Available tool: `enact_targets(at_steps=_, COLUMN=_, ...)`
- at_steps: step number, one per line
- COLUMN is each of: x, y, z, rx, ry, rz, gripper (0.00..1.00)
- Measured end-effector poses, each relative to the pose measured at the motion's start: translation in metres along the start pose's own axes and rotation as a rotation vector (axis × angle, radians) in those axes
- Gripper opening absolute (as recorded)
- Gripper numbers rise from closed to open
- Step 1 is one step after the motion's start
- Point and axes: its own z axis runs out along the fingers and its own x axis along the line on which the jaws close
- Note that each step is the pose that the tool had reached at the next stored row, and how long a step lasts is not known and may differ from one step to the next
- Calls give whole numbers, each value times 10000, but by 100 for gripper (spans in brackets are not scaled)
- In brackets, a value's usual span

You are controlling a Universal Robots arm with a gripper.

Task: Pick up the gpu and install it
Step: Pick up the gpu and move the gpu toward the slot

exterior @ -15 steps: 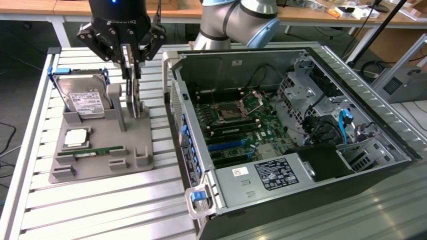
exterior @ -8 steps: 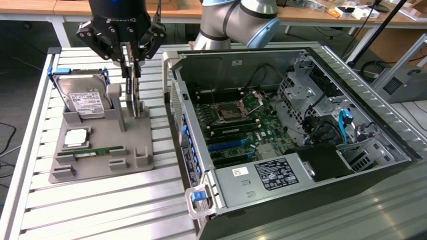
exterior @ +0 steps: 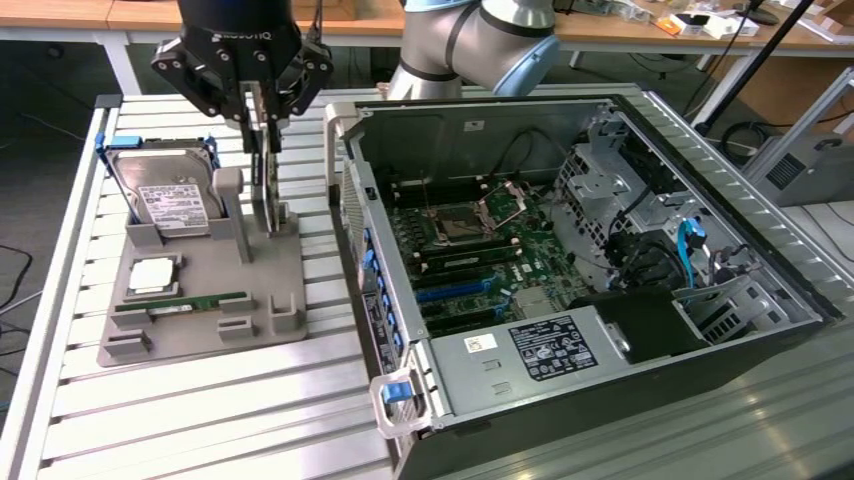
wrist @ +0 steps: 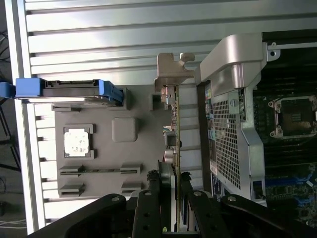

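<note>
The gpu (exterior: 272, 195) is a thin dark card standing on edge at the back right of the grey holder (exterior: 267, 320). My gripper (exterior: 264, 135) comes down on it from above, shut on the card's upper edge. The wrist view has the gpu (wrist: 177, 144) edge-on, running away from the gripper (wrist: 177, 181), with one black finger (wrist: 166, 186) pressed to each face. The card's silver end bracket (wrist: 171, 69) is at its far end. The card's lower edge is level with the holder's posts; I cannot tell whether it still rests in the slot.
The open computer case (exterior: 561, 250) lies just beside the holder, on the exterior view's right, with its motherboard (exterior: 487, 250) exposed. On the holder are a hard drive (exterior: 167, 195) in a blue caddy, a CPU (exterior: 151, 275) and a RAM stick (exterior: 180, 300). All rest on a slatted table (exterior: 200, 420).
</note>
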Motion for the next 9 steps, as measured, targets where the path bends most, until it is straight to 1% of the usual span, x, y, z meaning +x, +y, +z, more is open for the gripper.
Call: enact_targets(at_steps=9, x=-1, y=1, z=-28, rx=0, ry=0, rz=0, gripper=27)
